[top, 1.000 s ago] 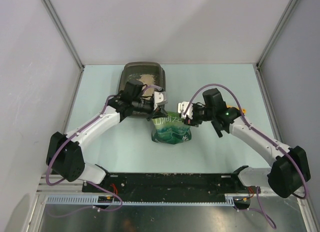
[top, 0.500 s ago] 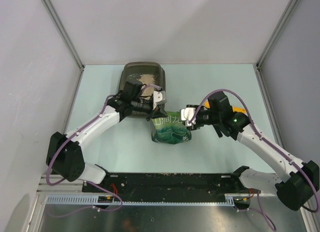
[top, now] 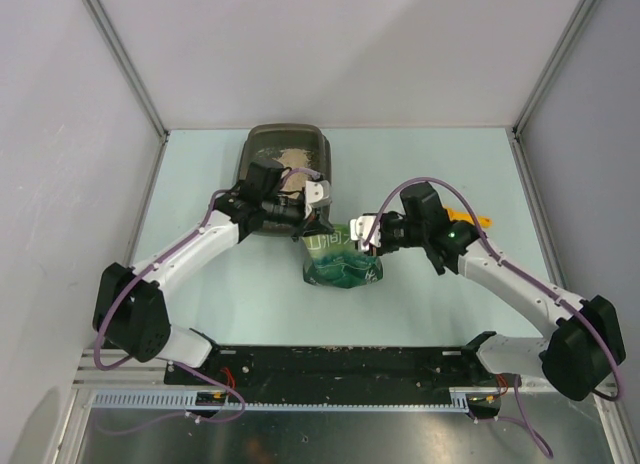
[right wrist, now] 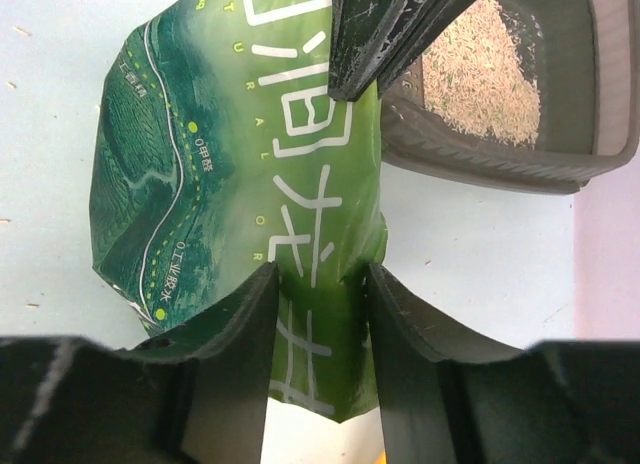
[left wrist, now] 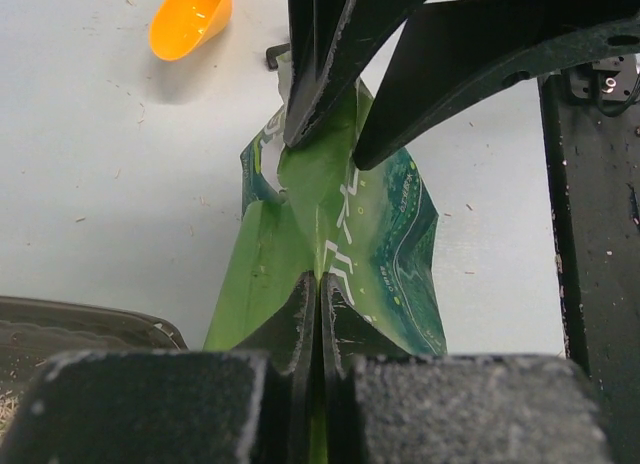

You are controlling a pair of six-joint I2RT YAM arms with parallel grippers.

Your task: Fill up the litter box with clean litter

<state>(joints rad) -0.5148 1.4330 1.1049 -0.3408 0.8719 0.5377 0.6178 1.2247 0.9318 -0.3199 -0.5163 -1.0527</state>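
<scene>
Table (top: pixel 440 174): pale mint top, loose grit specks. Lying on it: litter box (top: pixel 290 130), just beyond left pincer (top: pixel 318 224); green pouch (top: pixel 340 266), body nearward of left pincer and right pincer (top: pixel 358 234); orange scoop (left wrist: pixel 190 19), well right of right pincer.

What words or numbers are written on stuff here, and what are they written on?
"T U R A L": yellow letters on the green pouch; the word's start is out of view.
Big white Chinese characters, same pouch: partly covered and creased, not readable whole.
Tiny white labels by the pouch's dots: too small to read.
Litter box, orange scoop: no writing seen.
</scene>
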